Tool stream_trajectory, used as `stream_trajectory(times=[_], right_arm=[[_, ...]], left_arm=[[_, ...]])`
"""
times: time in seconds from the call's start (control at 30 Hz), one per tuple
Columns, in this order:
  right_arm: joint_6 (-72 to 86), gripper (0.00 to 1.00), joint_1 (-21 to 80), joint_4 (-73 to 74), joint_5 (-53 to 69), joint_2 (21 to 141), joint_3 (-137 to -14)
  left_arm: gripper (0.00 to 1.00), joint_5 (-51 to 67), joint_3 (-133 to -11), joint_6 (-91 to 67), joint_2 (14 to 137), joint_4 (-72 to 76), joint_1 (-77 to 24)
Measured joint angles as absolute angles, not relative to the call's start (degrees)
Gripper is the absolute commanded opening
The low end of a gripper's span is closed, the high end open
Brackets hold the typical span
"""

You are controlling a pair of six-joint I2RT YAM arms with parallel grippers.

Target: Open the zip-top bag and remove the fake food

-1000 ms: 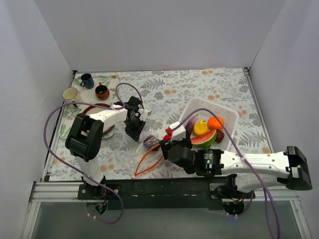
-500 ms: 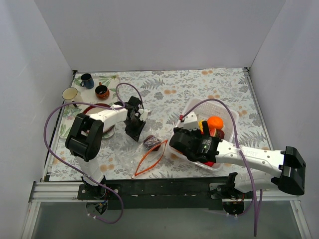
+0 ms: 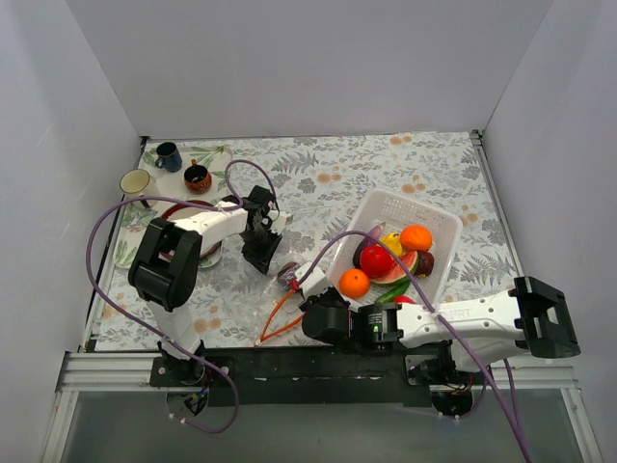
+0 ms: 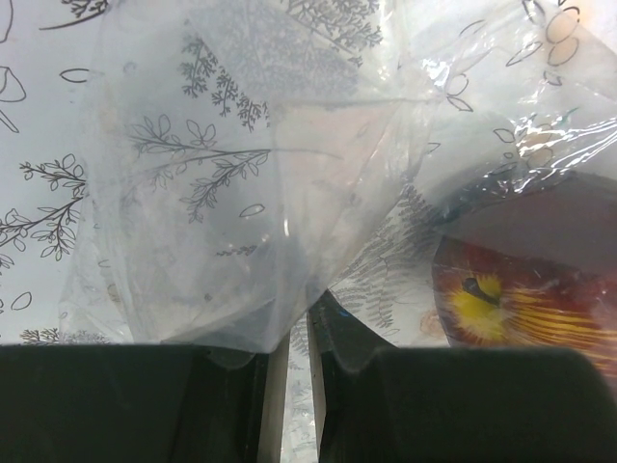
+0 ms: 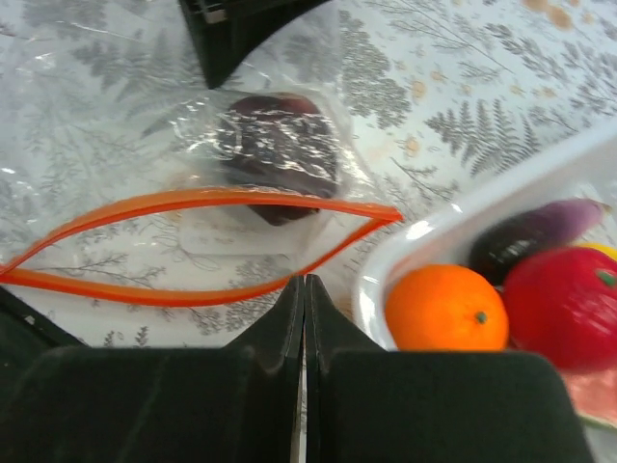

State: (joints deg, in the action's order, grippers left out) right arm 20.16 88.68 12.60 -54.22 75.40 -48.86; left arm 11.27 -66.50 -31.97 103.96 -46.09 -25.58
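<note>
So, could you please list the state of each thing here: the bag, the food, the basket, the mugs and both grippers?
zip-top bag: mouth open, lying on the table.
dark red apple: inside the bag.
other fake food: out of the bag, in the basket.
white basket: upright, partly filled.
left gripper: shut, pinching the bag's film.
right gripper: shut, empty.
mugs: upright.
</note>
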Motion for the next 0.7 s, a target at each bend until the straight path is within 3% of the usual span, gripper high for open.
stream_trajectory(times=[0.1, 0.2, 0.7], right_arm=[[16.9, 0.28, 88.6, 4.2, -50.5, 76.9, -45.6], [14.2, 0.34, 87.3, -1.7, -46.5, 80.2, -45.0], [11.0, 0.39, 78.4, -10.5, -31.7, 89.7, -45.2]], left_arm=[[0.12, 11.2, -66.6, -32.0, 104.0, -46.1, -25.6], [0.12, 11.2, -66.8, -32.0, 104.2, -46.3, -25.6], [0.15, 11.0, -67.1, -31.2, 104.2, -46.8, -25.6]])
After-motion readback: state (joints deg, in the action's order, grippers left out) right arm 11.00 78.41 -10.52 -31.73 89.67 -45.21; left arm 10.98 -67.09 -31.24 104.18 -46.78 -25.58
